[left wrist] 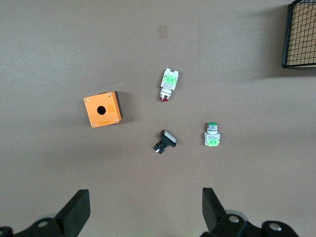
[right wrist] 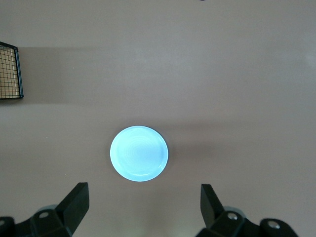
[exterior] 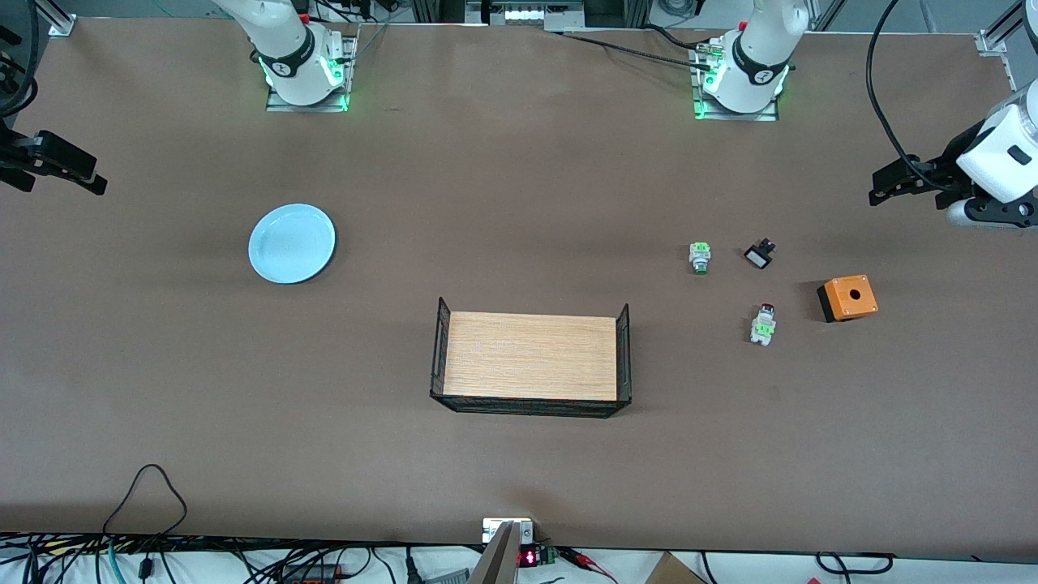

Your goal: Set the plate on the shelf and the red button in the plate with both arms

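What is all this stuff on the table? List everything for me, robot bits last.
plate: one, pale blue, toward the right arm's end of the table
tray: one, wooden floor with black mesh walls, mid-table
red button: one, white and green with red cap, toward the left arm's end
green button: one, white and green, farther from the camera than the red one
black switch: one, beside the green button
orange box: one, holed top, beside the red button
left claw: open, waiting
right claw: open, waiting
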Robot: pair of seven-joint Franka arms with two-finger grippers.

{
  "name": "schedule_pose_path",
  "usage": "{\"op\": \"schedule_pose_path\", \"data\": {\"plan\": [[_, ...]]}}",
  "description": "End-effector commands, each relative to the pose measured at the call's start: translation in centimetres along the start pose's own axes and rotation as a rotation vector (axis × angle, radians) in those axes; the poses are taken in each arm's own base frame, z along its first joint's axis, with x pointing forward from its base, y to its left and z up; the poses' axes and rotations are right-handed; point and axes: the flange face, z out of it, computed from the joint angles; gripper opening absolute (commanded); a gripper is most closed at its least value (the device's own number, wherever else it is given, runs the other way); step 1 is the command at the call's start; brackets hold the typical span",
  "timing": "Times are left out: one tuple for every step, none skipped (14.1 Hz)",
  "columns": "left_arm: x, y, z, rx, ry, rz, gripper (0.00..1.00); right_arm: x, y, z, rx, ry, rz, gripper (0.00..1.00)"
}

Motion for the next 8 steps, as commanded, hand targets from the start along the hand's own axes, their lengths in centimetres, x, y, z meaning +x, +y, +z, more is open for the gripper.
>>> {"op": "schedule_pose_path", "data": {"plan": [[0.1,-0.1,-0.3,-0.014,-0.006,-0.003,1.0,-0.5,-0.3,-0.6,-0.013,-0.009,-0.009,1.0],[0.1,-0.1,-0.3,-0.014,-0.006,-0.003,1.0,-0.5,-0.3,-0.6,-0.012,-0.012,-0.018,1.0],[0.1,-0.1,-0.3,-0.013,-0.006,-0.003,1.0,-0.4,-0.4,-0.5,-0.009,-0.014,-0.018,1.0],[0.1,-0.1,-0.3,-0.013,-0.006,-0.003,1.0,-0.3,-0.4,-0.3,-0.009,-0.017,-0.02,1.0],[0.1,-0.1,-0.3,-0.014,-0.006,-0.003,1.0,-0.1,-0.3,0.2,-0.01,-0.026,-0.018,1.0],[0.1,-0.1,-0.3,-0.014,-0.006,-0.003,1.0,0.3,-0.4,0.7,-0.007,-0.029,-0.018,1.0],[0.1,-0.1,-0.3,-0.013,-0.006,-0.003,1.0,0.8,-0.4,1.8,-0.011,-0.053,-0.018,1.0],[0.1,-0.2,-0.3,-0.015,-0.007,-0.003,1.0,1.1,-0.5,2.5,-0.011,-0.068,-0.021,1.0]]}}
